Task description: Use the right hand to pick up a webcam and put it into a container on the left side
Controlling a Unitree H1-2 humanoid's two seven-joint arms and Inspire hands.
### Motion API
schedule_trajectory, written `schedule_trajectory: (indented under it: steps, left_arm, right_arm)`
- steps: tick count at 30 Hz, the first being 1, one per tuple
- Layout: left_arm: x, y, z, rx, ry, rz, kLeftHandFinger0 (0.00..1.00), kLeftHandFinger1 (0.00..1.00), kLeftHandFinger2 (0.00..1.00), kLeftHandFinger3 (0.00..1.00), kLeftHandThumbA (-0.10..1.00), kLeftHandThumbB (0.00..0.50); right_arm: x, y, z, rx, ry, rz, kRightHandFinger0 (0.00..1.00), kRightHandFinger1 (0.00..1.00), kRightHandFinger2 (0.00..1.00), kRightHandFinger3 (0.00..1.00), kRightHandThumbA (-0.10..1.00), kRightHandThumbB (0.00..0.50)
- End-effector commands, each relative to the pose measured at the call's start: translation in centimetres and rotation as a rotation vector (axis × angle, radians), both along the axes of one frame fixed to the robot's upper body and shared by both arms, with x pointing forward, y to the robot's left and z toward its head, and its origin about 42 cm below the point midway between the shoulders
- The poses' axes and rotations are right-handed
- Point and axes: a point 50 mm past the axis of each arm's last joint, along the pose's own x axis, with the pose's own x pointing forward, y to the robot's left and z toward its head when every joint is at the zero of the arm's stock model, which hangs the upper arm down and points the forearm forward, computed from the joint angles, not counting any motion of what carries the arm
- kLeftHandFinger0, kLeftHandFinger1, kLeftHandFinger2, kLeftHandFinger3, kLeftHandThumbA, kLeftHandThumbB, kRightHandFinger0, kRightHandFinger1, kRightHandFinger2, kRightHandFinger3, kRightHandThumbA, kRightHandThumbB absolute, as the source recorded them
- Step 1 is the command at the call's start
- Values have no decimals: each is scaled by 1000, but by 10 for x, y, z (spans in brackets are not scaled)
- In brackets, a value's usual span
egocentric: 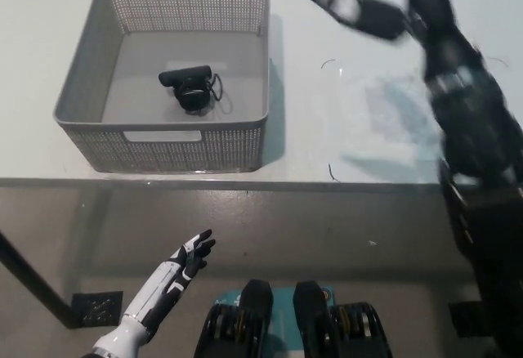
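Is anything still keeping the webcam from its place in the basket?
Nothing visible does. The webcam already lies on the floor of the grey basket. The right hand is over the table, away from it; the left hand rests low, open.

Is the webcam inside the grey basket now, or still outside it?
Inside. The webcam lies on the floor of the grey basket, with the perforated walls around it; no hand touches it.

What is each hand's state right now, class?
Left hand: open, holding nothing, low beside the table.
Right hand: blurred above the table; holds nothing visible, open or closed cannot be told.
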Motion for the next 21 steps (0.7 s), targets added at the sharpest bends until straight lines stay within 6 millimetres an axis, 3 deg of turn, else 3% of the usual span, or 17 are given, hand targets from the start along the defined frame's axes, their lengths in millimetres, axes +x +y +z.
schedule_trajectory:
  steps: [1,6,7,11,13,19,21]
  left_arm:
    - [2,11,9,5,-45,2,1000,1000,1000,1000,977,156]
    - [7,14,11,-5,-51,16,1000,1000,1000,1000,1000,162]
    - [9,15,11,-12,-59,20,1000,1000,1000,1000,1000,157]
    - [9,16,12,-37,-54,36,1000,1000,1000,1000,1000,157]
    - [9,17,11,-32,-57,46,1000,1000,1000,1000,1000,153]
    - [11,17,11,-53,-63,65,1000,1000,1000,1000,1000,143]
    - [10,19,11,-38,-67,71,1000,1000,1000,1000,1000,146]
  right_arm:
    - [-82,-49,-2,106,-101,94,1000,1000,1000,1000,1000,352]
    - [-112,-64,-54,110,-9,55,1000,1000,1000,1000,1000,371]
    - [-118,-66,-72,118,27,54,1000,1000,1000,1000,1000,366]
    - [-124,-67,-115,127,125,69,1000,1000,1000,1000,1000,307]
    - [-131,-63,-148,140,208,52,1000,1000,1000,1000,1000,316]
    - [-147,-48,-213,208,365,46,1000,1000,1000,1000,1000,262]
    - [-150,-42,-235,234,415,46,1000,1000,1000,1000,1000,272]
